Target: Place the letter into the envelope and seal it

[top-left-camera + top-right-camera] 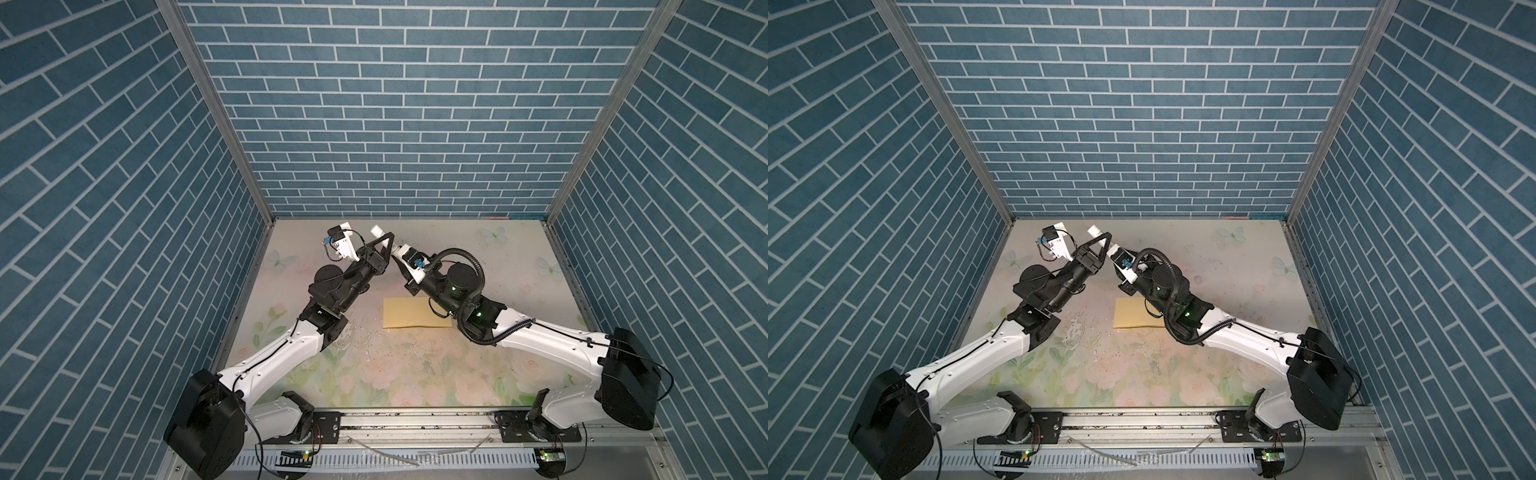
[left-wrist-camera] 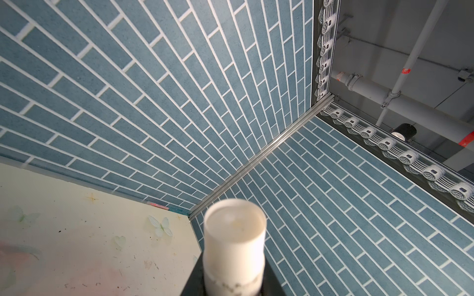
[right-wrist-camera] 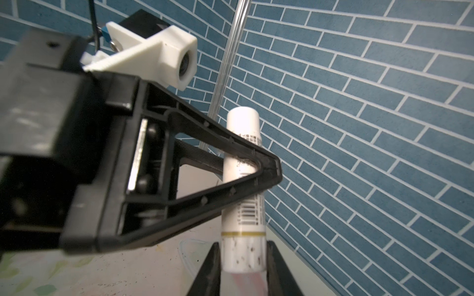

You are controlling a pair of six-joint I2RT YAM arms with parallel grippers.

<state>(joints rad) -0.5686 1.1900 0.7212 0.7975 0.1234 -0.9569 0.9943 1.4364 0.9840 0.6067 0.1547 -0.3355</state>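
The left claw (image 1: 384, 237) is up in the air over the far side of the counter (image 1: 415, 365), and it pinches the middle of a white glue stick (image 1: 376, 230) whose top sticks out past it. The right claw (image 3: 242, 269) is just beside it and pinches the bottom end of the same glue stick. The yellow envelope (image 1: 409, 313) lies flat on the counter, nearer than both claws and apart from them, partly under the right arm (image 1: 540, 332), and I cannot tell what is inside it.
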